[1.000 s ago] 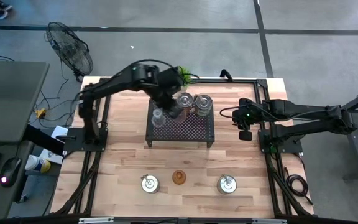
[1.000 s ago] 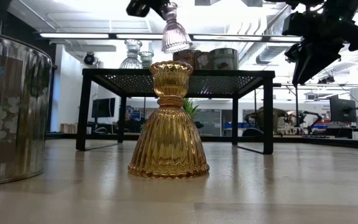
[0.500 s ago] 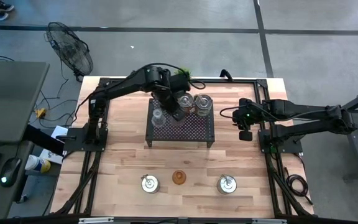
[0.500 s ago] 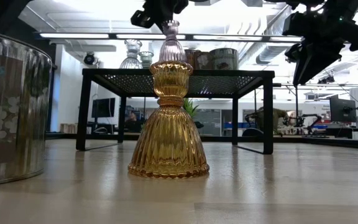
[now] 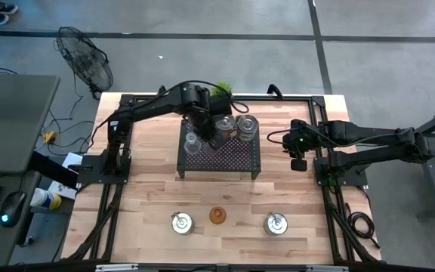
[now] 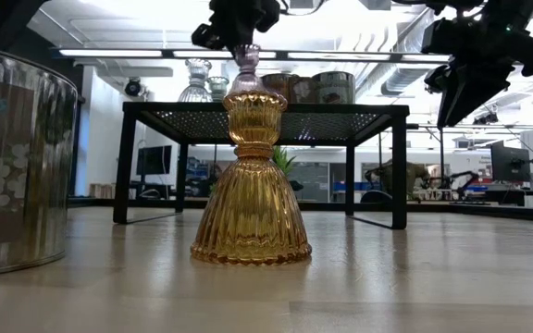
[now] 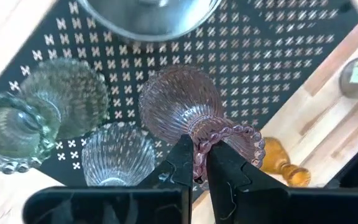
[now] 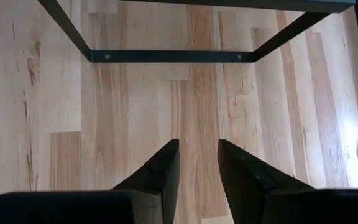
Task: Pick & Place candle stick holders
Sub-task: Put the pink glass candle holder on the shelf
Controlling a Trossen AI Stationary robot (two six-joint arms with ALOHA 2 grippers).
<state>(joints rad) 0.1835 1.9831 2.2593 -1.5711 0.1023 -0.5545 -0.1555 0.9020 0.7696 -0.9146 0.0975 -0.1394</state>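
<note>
My left gripper (image 5: 208,134) is shut on a pink glass candle stick holder (image 7: 182,106) just above the black perforated rack (image 5: 232,157), near its far left part. Whether the holder's base touches the rack I cannot tell. Beside it on the rack stand clear and greenish glass holders (image 7: 114,152) and two silver ones (image 5: 246,125). An amber holder (image 6: 251,180) rests on its wide base on the table near the front, between two silver ones (image 5: 181,222) (image 5: 276,223). My right gripper (image 5: 298,161) hangs open over bare wood to the rack's right. My left gripper pinches the pink holder's beaded top rim (image 7: 229,132) between its two fingers (image 7: 179,168); the rim's edge runs through the gap. The fingers come from above, pointing steeply down. The holder hangs upright below them, wide base down.
A small green plant (image 5: 221,91) stands behind the rack at the table's far edge. A black frame (image 8: 166,56) runs along the tabletop's edges. Bare wood lies between the rack and the front row of holders.
My left gripper has come down toward the rack and tipped more steeply downward, still shut on the pink holder. The holder has sunk from well above the rack to just over its top, staying upright.
</note>
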